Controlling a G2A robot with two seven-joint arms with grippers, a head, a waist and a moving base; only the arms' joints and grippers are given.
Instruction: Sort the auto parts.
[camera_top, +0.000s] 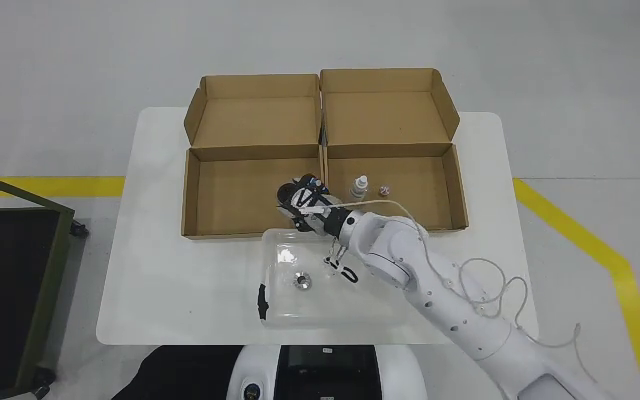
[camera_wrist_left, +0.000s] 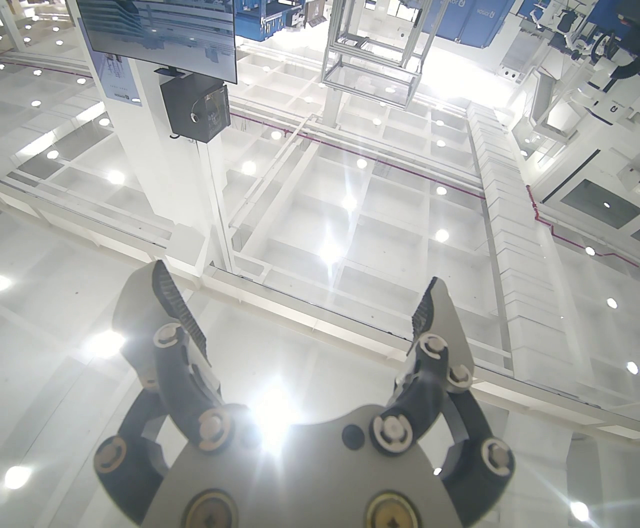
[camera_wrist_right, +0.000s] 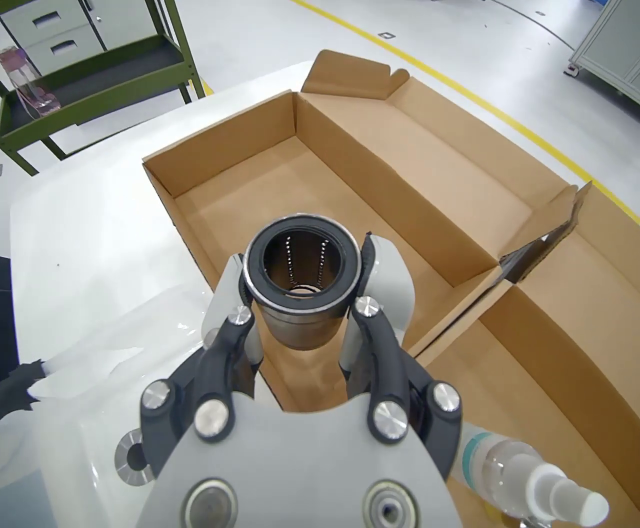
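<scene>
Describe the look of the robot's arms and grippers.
The right arm is white with rounded segments and a thin pale cable looping along it. The right gripper has a grey base plate, black linkages with silver bolts, and white-backed jaws. The left gripper matches, its jaws grey with black ribbed faces.

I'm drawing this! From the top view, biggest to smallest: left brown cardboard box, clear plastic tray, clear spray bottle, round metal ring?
Left brown cardboard box
Clear plastic tray
Clear spray bottle
Round metal ring

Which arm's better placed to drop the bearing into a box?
Right. The right gripper is shut on the bearing, held over the cardboard box; the left gripper is open, holding nothing, pointing at the ceiling.
</scene>
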